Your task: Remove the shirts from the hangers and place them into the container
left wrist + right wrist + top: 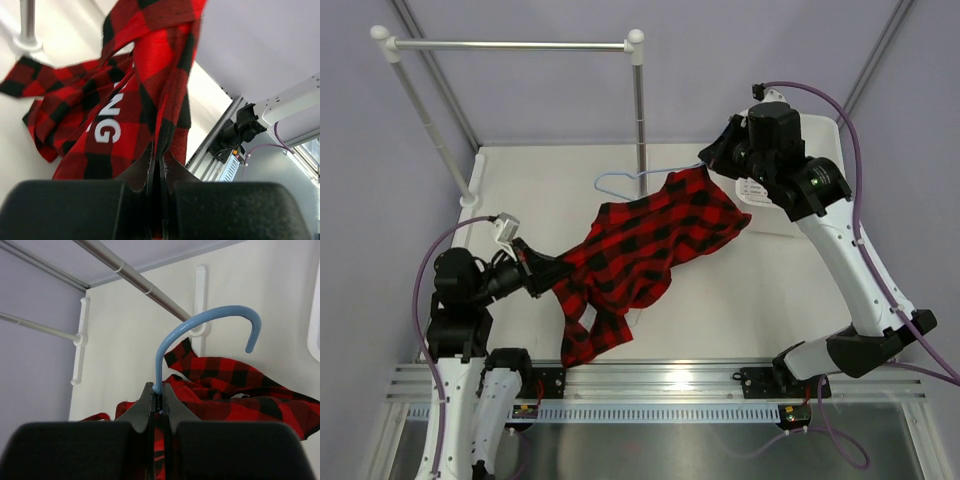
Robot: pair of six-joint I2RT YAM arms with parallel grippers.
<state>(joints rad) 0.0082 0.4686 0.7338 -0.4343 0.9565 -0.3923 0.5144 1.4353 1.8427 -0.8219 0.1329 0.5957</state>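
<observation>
At table [740,320] centre, shirt [640,250] part-on hanger [620,182]: L gripper [160,167] pinches cloth, R gripper [159,392] pinches hanger neck; container [826,134] drop pending.

The red-and-black check shirt [640,240] is stretching from my left gripper [544,272] up to my right gripper [708,160], where I'm pinching the light-blue hanger [158,365] below its hook.

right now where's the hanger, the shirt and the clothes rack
hanger [200,319], right wrist view, curve of its hook
shirt [650,240], top view, middle of the cloth
clothes rack [510,45], top view, top bar
</observation>
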